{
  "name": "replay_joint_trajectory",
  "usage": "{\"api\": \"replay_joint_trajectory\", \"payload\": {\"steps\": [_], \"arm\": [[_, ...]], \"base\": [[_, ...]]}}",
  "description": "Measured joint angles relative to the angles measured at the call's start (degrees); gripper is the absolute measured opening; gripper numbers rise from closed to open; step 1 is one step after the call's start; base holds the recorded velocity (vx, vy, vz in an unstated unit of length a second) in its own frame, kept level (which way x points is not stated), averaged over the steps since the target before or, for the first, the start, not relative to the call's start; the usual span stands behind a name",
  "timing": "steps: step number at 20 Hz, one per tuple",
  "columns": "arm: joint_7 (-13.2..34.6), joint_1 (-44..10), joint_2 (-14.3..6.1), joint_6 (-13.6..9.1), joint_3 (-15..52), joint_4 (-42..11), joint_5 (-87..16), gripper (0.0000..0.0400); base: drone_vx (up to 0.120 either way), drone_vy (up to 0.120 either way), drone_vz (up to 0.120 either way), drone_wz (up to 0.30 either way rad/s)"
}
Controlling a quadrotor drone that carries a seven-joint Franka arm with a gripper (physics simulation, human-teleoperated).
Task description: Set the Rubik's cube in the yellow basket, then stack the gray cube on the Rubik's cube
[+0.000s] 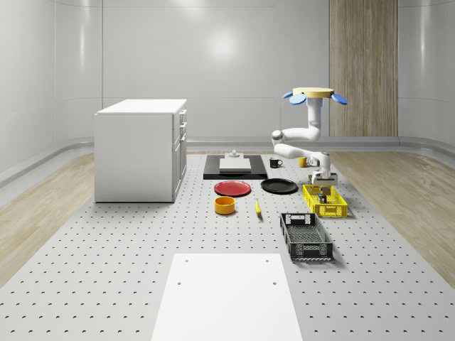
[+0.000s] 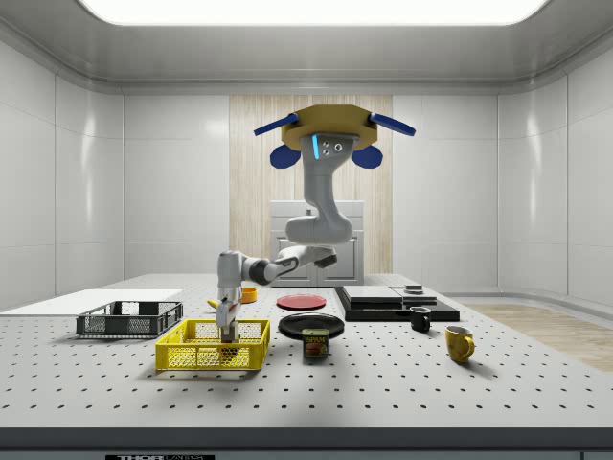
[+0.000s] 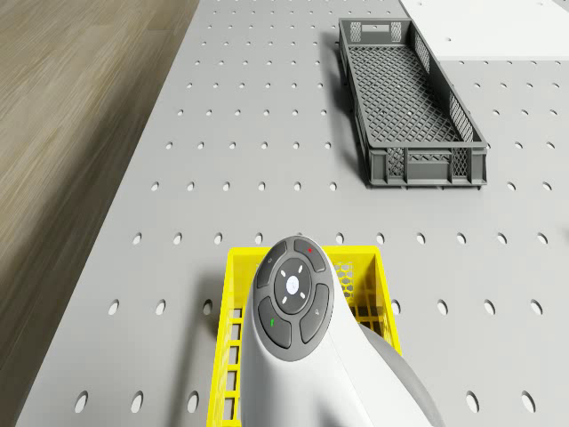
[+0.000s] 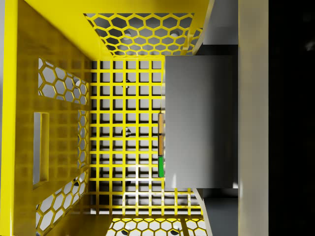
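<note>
Gray cube hides most of the Rubik's cube in the yellow basket point(image 4: 54, 44).
The gripper point(image 2: 228, 331), inside the basket under the hovering drone point(image 2: 330, 134), pinches the gray cube point(image 4: 199, 123); beneath it only the Rubik's cube point(image 4: 160, 147) edge peeks out.

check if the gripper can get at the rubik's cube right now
Probably not. The drone hovers near the yellow basket, the gripper is down inside it, and the gray cube covers the Rubik's cube, leaving just a thin edge exposed.

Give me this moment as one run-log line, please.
drone: hovering beside yellow basket | hand: lowered inside basket | gray cube: over Rubik's cube
</note>
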Motion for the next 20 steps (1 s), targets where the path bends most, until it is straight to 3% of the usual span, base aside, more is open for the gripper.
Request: {"api": "replay_joint_trajectory", "payload": {"steps": [16,20], "arm": [[-3.19,2.54,-0.34,1.27,-1.15,1.05,-0.86,0.0251],[-3.45,2.79,-0.30,1.22,-1.11,1.05,-0.83,0.0335]], "base": [[0.000,0.000,0.000,0.000],[0.000,0.000,0.000,0.000]]}}
